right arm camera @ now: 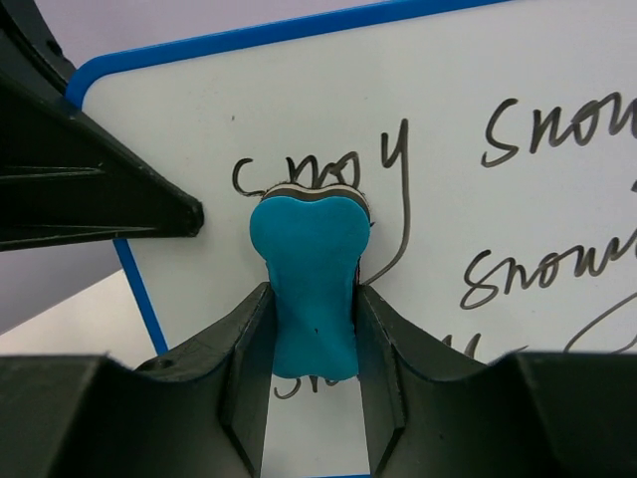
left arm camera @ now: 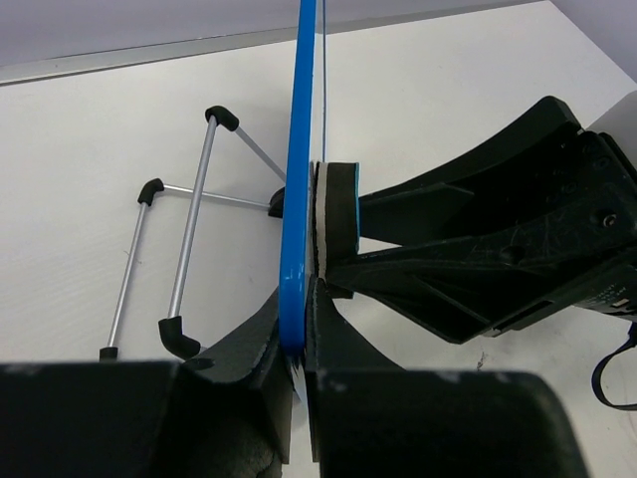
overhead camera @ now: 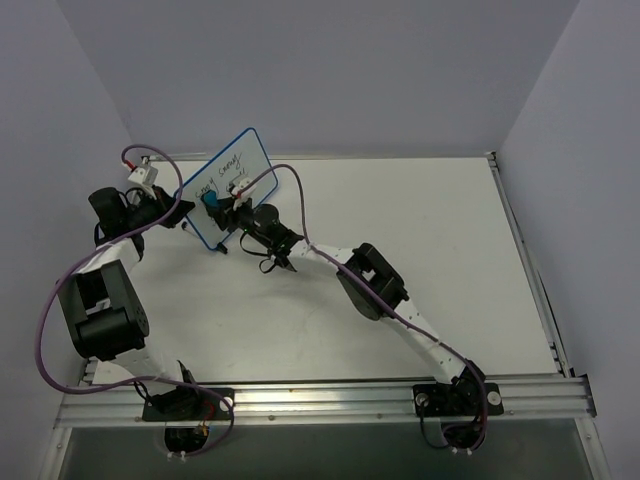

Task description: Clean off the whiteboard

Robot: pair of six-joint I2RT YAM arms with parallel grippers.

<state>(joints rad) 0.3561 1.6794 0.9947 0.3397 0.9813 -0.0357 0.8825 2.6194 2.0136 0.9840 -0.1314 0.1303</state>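
The whiteboard with its blue frame stands upright at the far left of the table and bears black handwriting. My left gripper is shut on the board's blue edge; it shows in the top view too. My right gripper is shut on a teal eraser, whose pad presses against the board's face over the writing. The eraser also shows in the top view and edge-on in the left wrist view.
The board's wire stand with black feet rests on the table behind the board. A purple cable loops over the right arm. Grey walls close in the table at the back and sides; a metal rail runs along the near edge.
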